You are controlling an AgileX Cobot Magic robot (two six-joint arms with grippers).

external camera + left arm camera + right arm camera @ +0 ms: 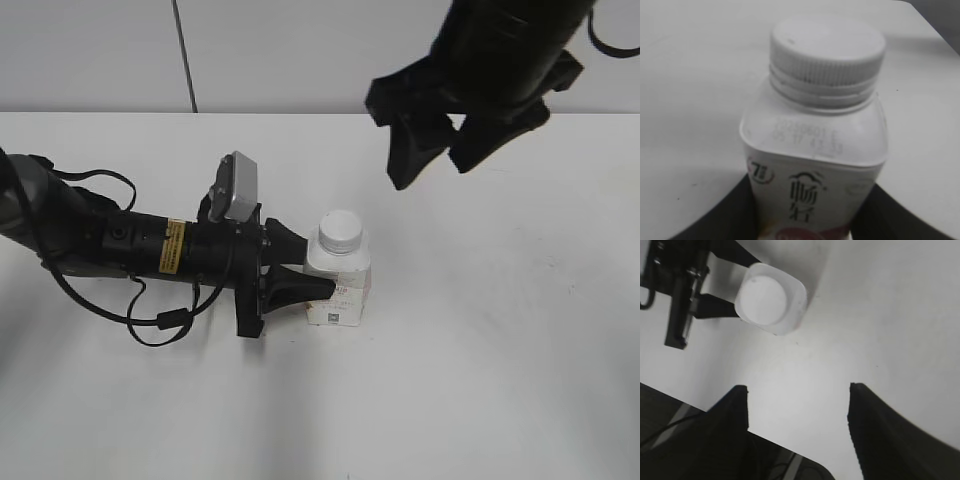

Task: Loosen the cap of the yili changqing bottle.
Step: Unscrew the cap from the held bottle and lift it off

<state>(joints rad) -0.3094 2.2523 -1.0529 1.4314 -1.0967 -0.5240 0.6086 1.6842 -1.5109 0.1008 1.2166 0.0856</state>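
The yili changqing bottle (337, 281) stands upright on the white table, white and squarish with dark print; it also shows in the left wrist view (815, 170) and from above in the right wrist view (792, 305). The white cap (340, 230) sits on its neck, seen close in the left wrist view (827, 47) and from above (762, 295). My left gripper (300, 270) lies low and is shut on the bottle's body, with a dark finger on each side (810, 220). My right gripper (430, 160) hangs open and empty above and to the right of the bottle (797, 395).
The white table (500, 330) stretches to a pale wall at the back. My left arm and its cables (110, 250) lie across the table's left side. The table's edge shows at the bottom left of the right wrist view (670, 395).
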